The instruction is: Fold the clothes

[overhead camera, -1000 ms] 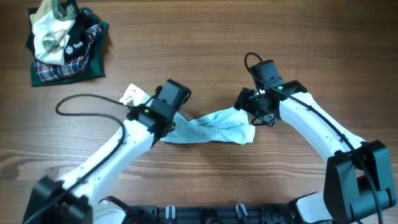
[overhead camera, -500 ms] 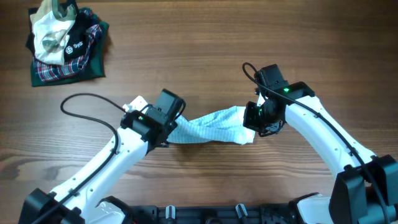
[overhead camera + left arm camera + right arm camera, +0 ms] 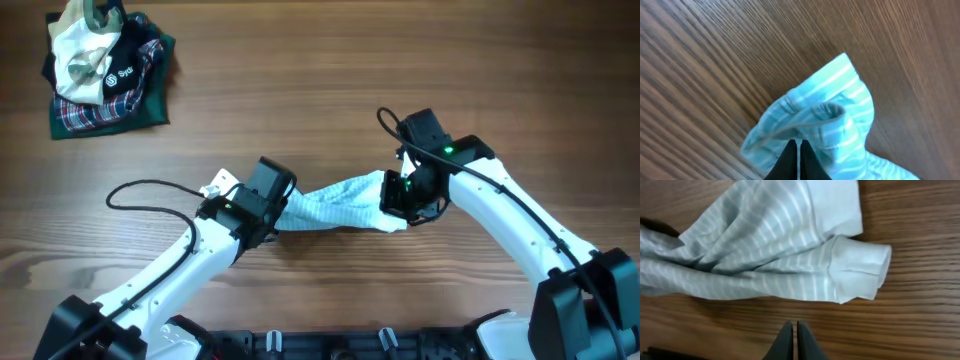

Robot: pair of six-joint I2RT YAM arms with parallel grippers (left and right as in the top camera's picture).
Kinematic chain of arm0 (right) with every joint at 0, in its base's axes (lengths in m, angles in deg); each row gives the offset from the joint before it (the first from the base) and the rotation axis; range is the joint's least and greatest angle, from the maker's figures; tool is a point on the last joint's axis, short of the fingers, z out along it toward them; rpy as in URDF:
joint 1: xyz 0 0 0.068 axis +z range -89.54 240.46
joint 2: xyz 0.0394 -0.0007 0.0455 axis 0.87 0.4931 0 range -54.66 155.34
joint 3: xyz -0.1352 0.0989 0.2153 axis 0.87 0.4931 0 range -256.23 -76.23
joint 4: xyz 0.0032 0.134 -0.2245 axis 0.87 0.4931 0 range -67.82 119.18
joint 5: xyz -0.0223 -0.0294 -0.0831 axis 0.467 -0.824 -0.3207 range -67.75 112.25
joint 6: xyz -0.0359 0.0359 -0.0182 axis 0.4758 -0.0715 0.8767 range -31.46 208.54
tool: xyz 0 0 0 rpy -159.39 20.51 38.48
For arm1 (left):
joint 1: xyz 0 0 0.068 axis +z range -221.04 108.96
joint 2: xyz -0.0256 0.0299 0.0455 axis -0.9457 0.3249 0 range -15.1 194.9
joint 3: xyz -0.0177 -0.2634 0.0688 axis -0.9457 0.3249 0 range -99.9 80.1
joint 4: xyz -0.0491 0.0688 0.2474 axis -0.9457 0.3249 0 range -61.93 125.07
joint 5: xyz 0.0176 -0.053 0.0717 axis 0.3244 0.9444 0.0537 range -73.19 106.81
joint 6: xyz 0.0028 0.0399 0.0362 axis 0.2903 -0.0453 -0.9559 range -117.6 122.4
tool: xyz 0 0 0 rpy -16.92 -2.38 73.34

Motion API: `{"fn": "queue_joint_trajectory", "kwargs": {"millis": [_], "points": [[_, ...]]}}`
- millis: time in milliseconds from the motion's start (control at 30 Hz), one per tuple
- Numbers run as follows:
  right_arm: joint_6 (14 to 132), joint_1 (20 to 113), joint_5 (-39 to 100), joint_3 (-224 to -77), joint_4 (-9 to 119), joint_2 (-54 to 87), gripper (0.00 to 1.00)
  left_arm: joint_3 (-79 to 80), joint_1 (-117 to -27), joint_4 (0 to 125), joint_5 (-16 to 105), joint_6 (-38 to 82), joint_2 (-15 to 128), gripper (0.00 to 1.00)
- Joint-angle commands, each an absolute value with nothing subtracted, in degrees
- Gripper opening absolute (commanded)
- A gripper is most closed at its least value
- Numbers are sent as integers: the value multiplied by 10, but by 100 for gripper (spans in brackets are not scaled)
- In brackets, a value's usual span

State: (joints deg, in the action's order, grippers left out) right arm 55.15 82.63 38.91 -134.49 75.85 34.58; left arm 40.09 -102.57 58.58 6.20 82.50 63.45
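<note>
Loosely twisted, the pale blue-and-white garment (image 3: 335, 203) lay across the middle of the table (image 3: 330, 80), its bunched left end lying loose under the clenched jaws of the left gripper (image 3: 799, 147), while the right gripper (image 3: 794, 329) hovered just beside its right end, jaws pressed together on nothing, over bare wood.
</note>
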Motion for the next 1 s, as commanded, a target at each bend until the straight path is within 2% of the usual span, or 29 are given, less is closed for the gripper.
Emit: {"fn": "queue_joint_trajectory", "kwargs": {"millis": [0, 167, 467, 567, 667, 700, 833, 967], "points": [[503, 835, 369, -1320, 752, 337, 4, 409, -1024, 582, 45, 856, 638, 4], [461, 835, 363, -1268, 709, 337, 4, 409, -1024, 566, 39, 856, 647, 4], [463, 835, 363, -1261, 700, 337, 4, 409, -1024, 500, 39, 856, 735, 4], [463, 835, 352, -1261, 699, 337, 13, 409, -1024, 492, 39, 856, 749, 4], [463, 835, 329, -1258, 689, 337, 32, 409, -1024, 490, 36, 856, 752, 4], [463, 835, 324, -1256, 686, 337, 35, 409, -1024, 490, 35, 856, 752, 4], [463, 835, 319, -1231, 654, 337, 40, 409, -1024, 490, 35, 856, 752, 4], [463, 835, 321, -1189, 620, 337, 39, 409, -1024, 490, 35, 856, 752, 4]]}}
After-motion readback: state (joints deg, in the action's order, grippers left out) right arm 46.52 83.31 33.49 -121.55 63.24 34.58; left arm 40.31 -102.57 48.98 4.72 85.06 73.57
